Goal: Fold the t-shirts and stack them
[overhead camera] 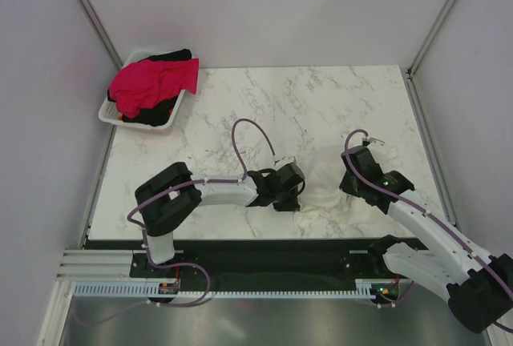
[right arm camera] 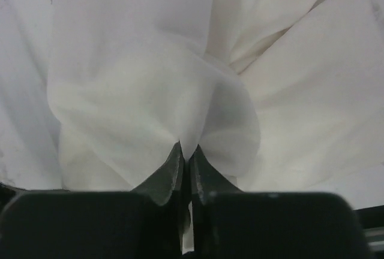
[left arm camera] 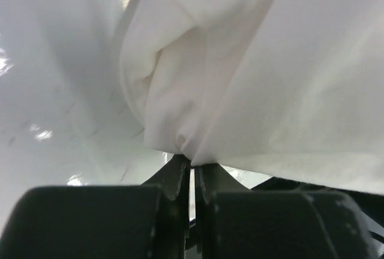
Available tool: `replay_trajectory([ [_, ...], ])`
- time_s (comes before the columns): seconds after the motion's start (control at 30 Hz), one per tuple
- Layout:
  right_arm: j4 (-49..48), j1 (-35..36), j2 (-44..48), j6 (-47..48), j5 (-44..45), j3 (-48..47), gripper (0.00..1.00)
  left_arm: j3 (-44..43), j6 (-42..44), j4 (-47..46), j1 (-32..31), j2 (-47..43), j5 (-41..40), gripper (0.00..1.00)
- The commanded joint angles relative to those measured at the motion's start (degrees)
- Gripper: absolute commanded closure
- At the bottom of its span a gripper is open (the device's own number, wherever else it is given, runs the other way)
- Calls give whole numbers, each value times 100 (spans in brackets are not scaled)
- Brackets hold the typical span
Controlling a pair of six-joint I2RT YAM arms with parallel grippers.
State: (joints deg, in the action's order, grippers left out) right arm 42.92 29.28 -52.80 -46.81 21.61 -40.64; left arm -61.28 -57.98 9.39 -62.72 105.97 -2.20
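The white t-shirt (overhead camera: 327, 195) lay bunched on the table (overhead camera: 264, 106) — the left gripper (left arm camera: 191, 164) pinched tight on its edge, the right gripper (right arm camera: 186, 151) clamped on a fold.

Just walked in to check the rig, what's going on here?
Both arms are working on the white t-shirt, crumpled on the marble table near its front edge. The left gripper and the right gripper each have their fingers pinched shut on a fold of it. The red-pink t-shirt and the black t-shirt sit in the white basket at the far left corner, not yet folded.
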Motion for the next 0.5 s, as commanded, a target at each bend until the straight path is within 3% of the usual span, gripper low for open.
replay_trajectory([
  [0.0, -793, -45, -230, 277, -621, 65, 98, 98, 111, 975, 5, -716, -676, 98],
  [0.1, -855, -54, -258, 435, -789, -197, 100, 20, 348, 1790, 58, -1569, -1368, 98],
  [0.23, -295, -45, -354, 830, -719, -1502, 100, -673, 1197, 3126, 76, -3025, -2466, 98],
  [0.43, 759, -45, -688, 1428, -887, -3989, 100, -3027, 2675, 4596, 67, -3829, -3295, 98],
  [0.47, 901, -54, -784, 1481, -860, -4291, 100, -3727, 2791, 4990, 67, -3838, -3374, 98],
])
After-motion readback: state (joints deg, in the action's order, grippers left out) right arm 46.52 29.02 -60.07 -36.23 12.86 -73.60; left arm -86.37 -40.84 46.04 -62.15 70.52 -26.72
